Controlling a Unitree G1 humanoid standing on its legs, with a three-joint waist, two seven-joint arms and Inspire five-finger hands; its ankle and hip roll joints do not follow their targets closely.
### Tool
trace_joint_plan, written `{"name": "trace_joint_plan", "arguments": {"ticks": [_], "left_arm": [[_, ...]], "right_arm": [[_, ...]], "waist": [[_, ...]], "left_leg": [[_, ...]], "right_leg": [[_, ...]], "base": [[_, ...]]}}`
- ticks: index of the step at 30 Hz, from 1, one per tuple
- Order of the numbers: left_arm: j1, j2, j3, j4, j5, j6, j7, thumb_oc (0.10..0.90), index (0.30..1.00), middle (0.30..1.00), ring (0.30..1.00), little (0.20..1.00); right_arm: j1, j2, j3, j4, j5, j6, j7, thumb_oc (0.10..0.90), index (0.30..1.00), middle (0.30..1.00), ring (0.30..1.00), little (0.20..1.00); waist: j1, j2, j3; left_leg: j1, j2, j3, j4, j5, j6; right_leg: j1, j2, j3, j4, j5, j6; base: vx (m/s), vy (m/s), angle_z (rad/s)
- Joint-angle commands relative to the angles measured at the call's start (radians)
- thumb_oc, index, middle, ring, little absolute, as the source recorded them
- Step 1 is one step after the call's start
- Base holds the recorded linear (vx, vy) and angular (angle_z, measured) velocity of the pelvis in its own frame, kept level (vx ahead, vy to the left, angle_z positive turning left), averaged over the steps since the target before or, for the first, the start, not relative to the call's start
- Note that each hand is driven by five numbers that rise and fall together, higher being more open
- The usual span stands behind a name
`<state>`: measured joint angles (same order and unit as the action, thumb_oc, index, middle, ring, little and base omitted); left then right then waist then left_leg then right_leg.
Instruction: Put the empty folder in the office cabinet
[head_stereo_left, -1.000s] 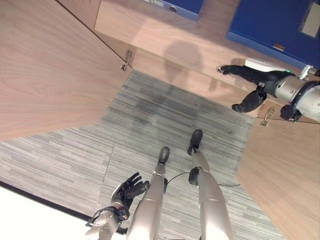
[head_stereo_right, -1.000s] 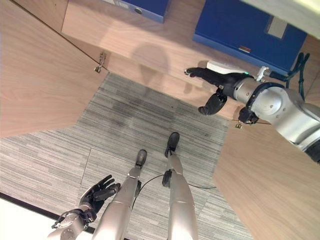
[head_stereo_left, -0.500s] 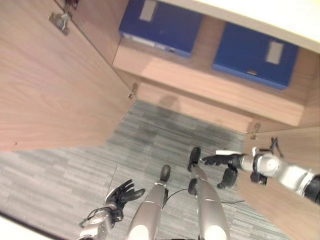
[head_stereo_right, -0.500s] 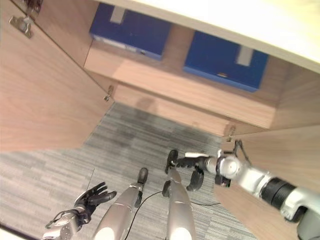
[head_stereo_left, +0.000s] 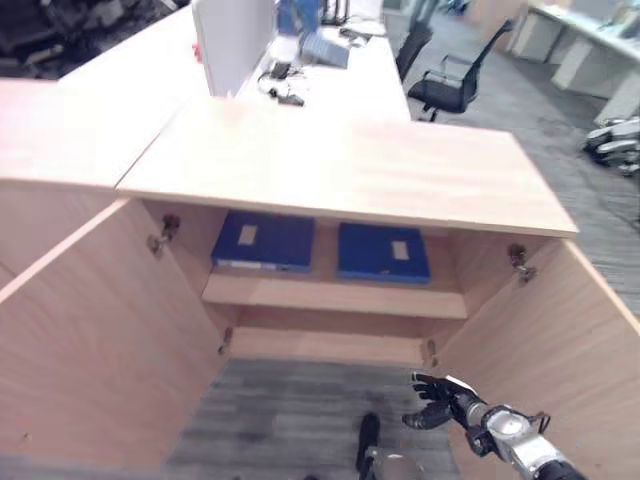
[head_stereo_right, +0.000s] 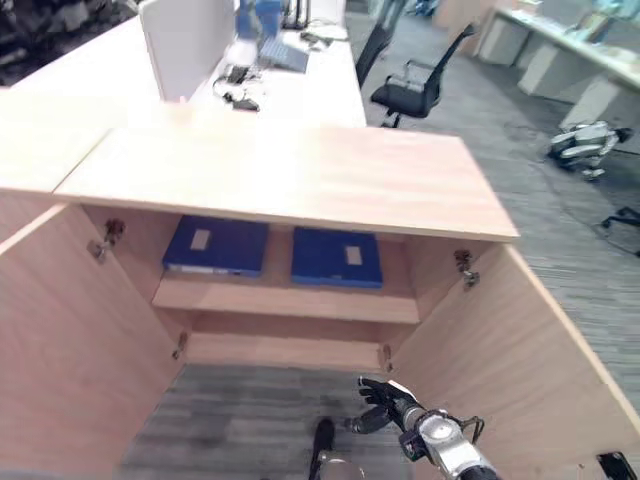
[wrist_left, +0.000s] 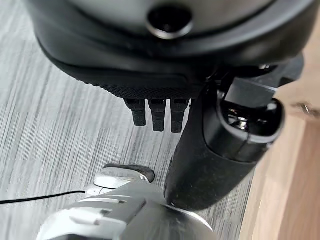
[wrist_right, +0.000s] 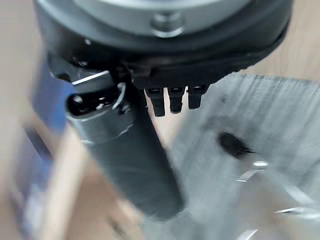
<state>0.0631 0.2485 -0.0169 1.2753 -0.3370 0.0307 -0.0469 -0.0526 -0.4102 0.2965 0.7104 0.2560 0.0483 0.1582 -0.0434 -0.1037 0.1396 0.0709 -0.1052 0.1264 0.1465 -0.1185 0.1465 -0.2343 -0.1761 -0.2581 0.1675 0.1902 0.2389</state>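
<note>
Two blue folders lie flat side by side on the cabinet's shelf (head_stereo_left: 335, 297), one to the left (head_stereo_left: 265, 241) and one to the right (head_stereo_left: 384, 252). My right hand (head_stereo_left: 440, 402) hangs low in front of the open cabinet, near the right door, with its fingers spread and nothing in it. In the right wrist view the right hand (wrist_right: 150, 65) shows straight fingers over the carpet and a blur of blue. My left hand (wrist_left: 160, 75) is open and empty above the grey carpet.
The cabinet's left door (head_stereo_left: 90, 340) and right door (head_stereo_left: 560, 360) stand wide open. Its wooden top (head_stereo_left: 340, 165) joins a desk with a white divider screen (head_stereo_left: 232, 40). A black office chair (head_stereo_left: 450, 90) stands beyond.
The camera has swung up from the floor to the whole cabinet and the office behind. My right hand has drawn back from the shelf edge and now hangs higher.
</note>
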Motion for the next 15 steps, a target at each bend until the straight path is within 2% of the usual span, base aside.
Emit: {"name": "trace_joint_plan", "arguments": {"ticks": [1, 6, 8, 12, 15], "left_arm": [[-0.004, -0.003, -0.013, -0.036, 0.04, 0.0, 0.013, 0.8, 0.9, 0.9, 0.9, 0.9], [0.007, -0.011, -0.004, -0.024, 0.044, 0.005, 0.033, 0.8, 0.9, 0.9, 0.9, 0.9], [0.007, -0.019, -0.011, -0.016, 0.039, 0.005, 0.039, 0.8, 0.9, 0.9, 0.9, 0.9], [0.013, -0.035, -0.014, -0.001, 0.045, 0.007, 0.047, 0.8, 0.9, 0.9, 0.9, 0.9], [0.016, -0.042, -0.018, -0.007, 0.041, 0.007, 0.048, 0.8, 0.9, 0.9, 0.9, 0.9]], "right_arm": [[-0.119, -0.046, -0.063, -0.019, 0.052, -0.056, -0.154, 0.8, 0.9, 0.9, 0.9, 0.9], [-0.009, 0.019, -0.17, 0.051, 0.036, -0.049, -0.224, 0.8, 0.9, 0.9, 0.9, 0.9], [0.006, 0.038, -0.199, 0.114, 0.048, -0.045, -0.251, 0.8, 0.9, 0.9, 0.9, 0.9], [0.053, 0.091, -0.241, 0.179, 0.121, -0.048, -0.28, 0.8, 0.9, 0.9, 0.9, 0.9], [0.07, 0.095, -0.25, 0.179, 0.142, -0.05, -0.285, 0.8, 0.9, 0.9, 0.9, 0.9]], "waist": [[0.037, 0.032, 0.027], [0.033, 0.069, -0.03], [0.03, 0.068, -0.049], [0.005, 0.066, -0.08], [-0.003, 0.065, -0.087]], "left_leg": [[0.029, 0.006, -0.02, -0.133, -0.015, -0.04], [0.021, 0.041, 0.023, -0.21, 0.039, -0.052], [0.015, 0.039, 0.04, -0.227, 0.048, -0.058], [0.0, 0.05, 0.089, -0.234, 0.054, -0.077], [-0.003, 0.054, 0.101, -0.234, 0.054, -0.082]], "right_leg": [[0.026, 0.009, -0.021, 0.009, 0.033, -0.058], [0.098, 0.001, 0.01, 0.048, -0.045, -0.081], [0.133, 0.011, 0.026, 0.012, -0.053, -0.077], [0.157, 0.082, 0.091, -0.109, -0.096, -0.091], [0.167, 0.096, 0.109, -0.139, -0.099, -0.096]], "base": [[-0.17, 0.066, -0.95], [-0.02, 0.02, -0.48], [0.02, 0.007, -0.27], [0.02, -0.035, -0.49], [0.01, -0.041, -0.49]]}}
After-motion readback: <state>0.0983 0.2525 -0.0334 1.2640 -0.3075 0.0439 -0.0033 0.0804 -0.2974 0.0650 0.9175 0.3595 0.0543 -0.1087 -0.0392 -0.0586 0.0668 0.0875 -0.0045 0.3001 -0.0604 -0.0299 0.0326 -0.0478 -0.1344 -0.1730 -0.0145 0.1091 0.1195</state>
